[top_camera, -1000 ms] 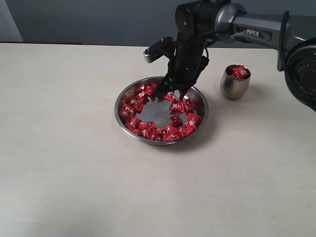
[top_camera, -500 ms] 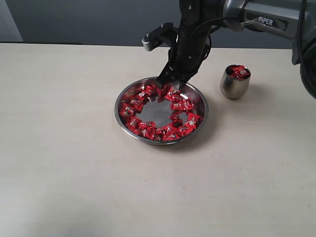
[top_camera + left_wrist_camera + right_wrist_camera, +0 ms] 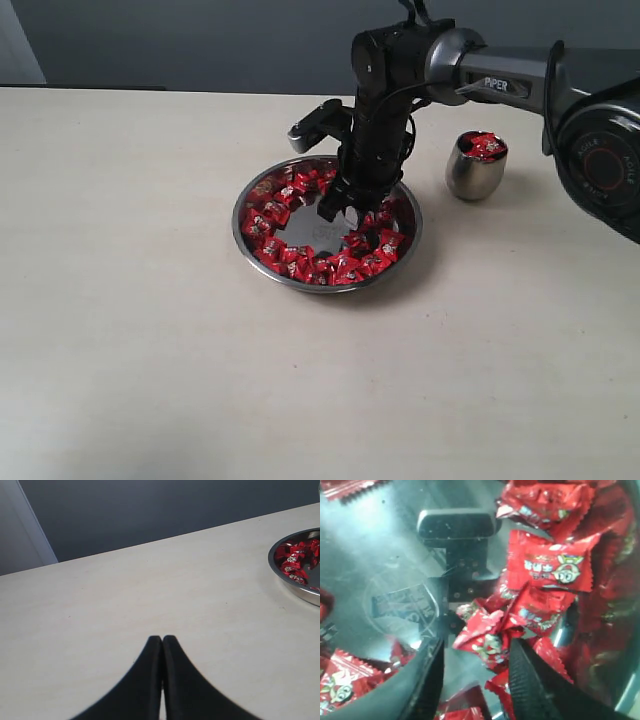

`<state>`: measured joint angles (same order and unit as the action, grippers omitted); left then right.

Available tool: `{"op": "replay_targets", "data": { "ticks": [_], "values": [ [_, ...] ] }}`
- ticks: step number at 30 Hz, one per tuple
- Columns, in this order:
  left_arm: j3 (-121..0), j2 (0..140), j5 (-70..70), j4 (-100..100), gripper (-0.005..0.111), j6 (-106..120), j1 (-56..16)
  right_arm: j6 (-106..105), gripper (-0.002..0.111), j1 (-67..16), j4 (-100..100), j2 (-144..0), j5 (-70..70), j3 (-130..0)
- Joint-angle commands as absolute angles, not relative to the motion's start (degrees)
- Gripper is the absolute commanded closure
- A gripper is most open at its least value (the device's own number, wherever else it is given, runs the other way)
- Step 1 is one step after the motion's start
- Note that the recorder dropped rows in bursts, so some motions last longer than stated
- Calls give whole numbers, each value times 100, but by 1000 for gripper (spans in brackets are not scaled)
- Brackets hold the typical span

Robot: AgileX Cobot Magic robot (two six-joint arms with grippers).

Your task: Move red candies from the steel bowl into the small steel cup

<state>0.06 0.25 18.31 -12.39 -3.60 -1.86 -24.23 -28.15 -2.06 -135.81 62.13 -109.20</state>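
The steel bowl [image 3: 243, 228] sits mid-table with a ring of red candies [image 3: 268, 216] round its bare flat bottom. My right gripper [image 3: 340, 212] reaches down into the bowl's far right part, open, its fingers on either side of a crumpled red candy [image 3: 485, 635] without closing on it. In the right wrist view the right gripper [image 3: 477, 647] hovers just over the bowl floor [image 3: 385, 555]. To the right of the bowl stands the small steel cup [image 3: 470, 176], with red candies [image 3: 487, 146] heaped at its mouth. My left gripper [image 3: 162, 639] is shut and holds nothing, above bare table.
The left wrist view catches the bowl's rim [image 3: 295, 587] and a few candies [image 3: 295, 560] at its edge. The pale tabletop [image 3: 150, 330] spreads out to the left and in front of the bowl. A dark wall runs behind the table's far edge.
My right gripper lifted a little, then dropped back among the candies in the bowl, and its jaws went from shut to open. The cup and bowl stayed put.
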Motion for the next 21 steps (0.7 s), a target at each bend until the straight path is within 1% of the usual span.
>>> {"op": "replay_targets", "data": {
  "ticks": [1,5,7,9,13,16,18,21],
  "values": [
    [0,0,1792,-1256,106,-391,-188,-2356,68,-2783,-51,-13574,6101,-10913],
    [0,0,1792,-1256,106,-391,-188,-2356,68,-2783,-51,-13622,6101,-10913],
    [0,0,1792,-1256,106,-391,-188,-2346,71,-2783,-51,-13674,6111,-10913],
    [0,0,1792,-1256,106,-391,-188,-2346,77,-2783,-51,-13734,6111,-10913],
    [0,0,1792,-1256,106,-391,-188,-2346,95,-2783,-76,-13748,6074,-10913],
    [0,0,1792,-1256,106,-391,-188,-2346,103,-2783,-76,-13737,6094,-10979],
    [0,0,1792,-1256,106,-391,-188,-2334,106,-2783,-76,-13737,6109,-11029],
    [0,0,1792,-1256,106,-391,-188,-2226,105,-2783,-76,-13725,6116,-11151]
  ]
}}
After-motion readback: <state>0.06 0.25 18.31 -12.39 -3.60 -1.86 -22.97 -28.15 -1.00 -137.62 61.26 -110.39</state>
